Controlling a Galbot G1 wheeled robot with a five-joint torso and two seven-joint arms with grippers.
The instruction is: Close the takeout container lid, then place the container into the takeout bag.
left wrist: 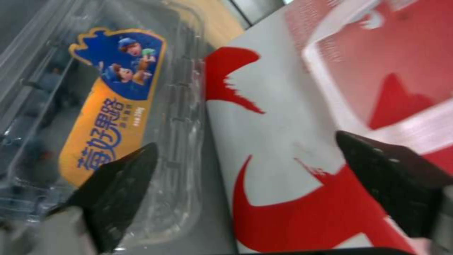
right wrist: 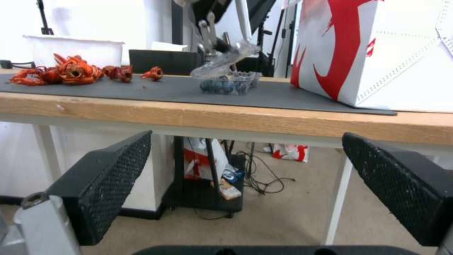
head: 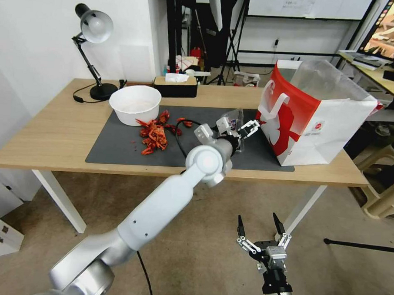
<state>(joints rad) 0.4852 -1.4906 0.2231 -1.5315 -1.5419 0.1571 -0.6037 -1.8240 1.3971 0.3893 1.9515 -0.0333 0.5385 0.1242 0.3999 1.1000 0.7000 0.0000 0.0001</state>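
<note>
Here the left gripper, jaws wide and empty, hovers over the half-raised lid.

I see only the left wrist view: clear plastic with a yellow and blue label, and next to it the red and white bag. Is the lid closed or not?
Observer: Not closed. In the right wrist view the lid is tilted up above the takeout container, with a gap between them. The left hand is open at it.
Operator: Where is the other hand?
Observer: The right hand is open and hangs low in front of the table, below its edge.
Operator: Is the bag ready to receive the box?
Observer: In the head view the takeout bag stands upright on the table, with its mouth open.
</note>
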